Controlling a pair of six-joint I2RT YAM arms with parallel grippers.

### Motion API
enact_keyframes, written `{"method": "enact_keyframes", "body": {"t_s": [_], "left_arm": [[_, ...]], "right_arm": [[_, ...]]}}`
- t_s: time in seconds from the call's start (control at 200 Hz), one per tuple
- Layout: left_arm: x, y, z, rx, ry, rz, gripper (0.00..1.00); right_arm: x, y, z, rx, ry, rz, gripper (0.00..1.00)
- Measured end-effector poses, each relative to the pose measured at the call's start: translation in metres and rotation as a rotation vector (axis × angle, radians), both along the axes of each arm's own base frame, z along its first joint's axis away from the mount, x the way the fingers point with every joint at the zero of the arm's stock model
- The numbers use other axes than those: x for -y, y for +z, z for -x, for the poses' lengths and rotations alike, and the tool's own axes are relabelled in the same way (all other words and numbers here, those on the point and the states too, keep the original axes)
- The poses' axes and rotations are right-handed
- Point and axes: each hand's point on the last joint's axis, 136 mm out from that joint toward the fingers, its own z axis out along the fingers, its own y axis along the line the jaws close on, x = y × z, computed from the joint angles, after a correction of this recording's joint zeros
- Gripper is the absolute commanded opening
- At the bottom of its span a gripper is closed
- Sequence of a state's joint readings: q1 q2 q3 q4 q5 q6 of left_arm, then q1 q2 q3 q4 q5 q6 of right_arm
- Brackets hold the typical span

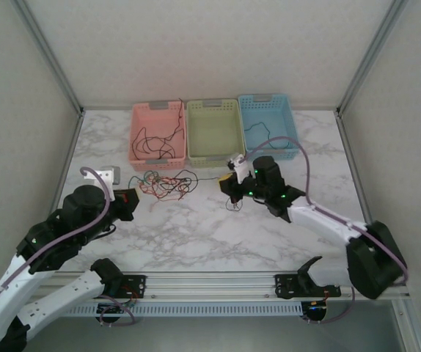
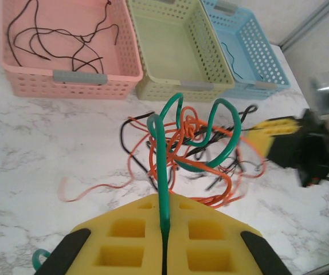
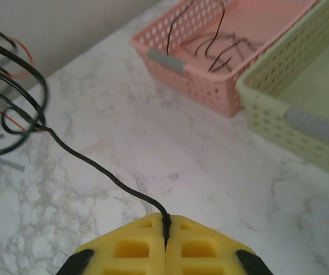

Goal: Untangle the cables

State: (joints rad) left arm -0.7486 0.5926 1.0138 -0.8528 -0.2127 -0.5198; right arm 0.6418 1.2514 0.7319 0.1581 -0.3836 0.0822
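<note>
Patience wins here: left tool (image 2: 164, 229) clamped on green cable (image 2: 163, 149), right tool (image 3: 165, 229) clamped on black cable (image 3: 96, 166), so ease them apart slowly.

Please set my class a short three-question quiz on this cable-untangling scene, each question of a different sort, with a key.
1. True or false: the left gripper is shut on the green cable that rises out of the tangle.
2. Multiple choice: what does the right gripper pinch? A an orange cable; B the black cable; C a white cable.
3. Short answer: which colour is the basket with several cables lying in it?

Key: 1 true. 2 B. 3 pink, the pink basket.
</note>
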Motion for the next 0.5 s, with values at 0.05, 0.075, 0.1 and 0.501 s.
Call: {"method": "enact_keyframes", "body": {"t_s": [0.05,0.075,0.1,0.501], "left_arm": [[-0.003,-0.001,0.0,0.001,0.01,-0.007,0.0],[-0.004,-0.001,0.0,0.0,0.015,-0.011,0.0],[-0.006,-0.001,0.0,0.002,0.02,-0.015,0.0],[-0.028,0.016,0.003,0.058,0.094,-0.03,0.0]], "right_arm": [[0.006,0.024,0.002,0.042,-0.023,-0.025,0.0],[0.009,0.036,0.004,0.061,-0.03,-0.039,0.0],[0.012,0.047,0.004,0.081,-0.043,-0.052,0.0],[0.071,0.087,-0.016,0.134,-0.308,-0.045,0.0]]}}
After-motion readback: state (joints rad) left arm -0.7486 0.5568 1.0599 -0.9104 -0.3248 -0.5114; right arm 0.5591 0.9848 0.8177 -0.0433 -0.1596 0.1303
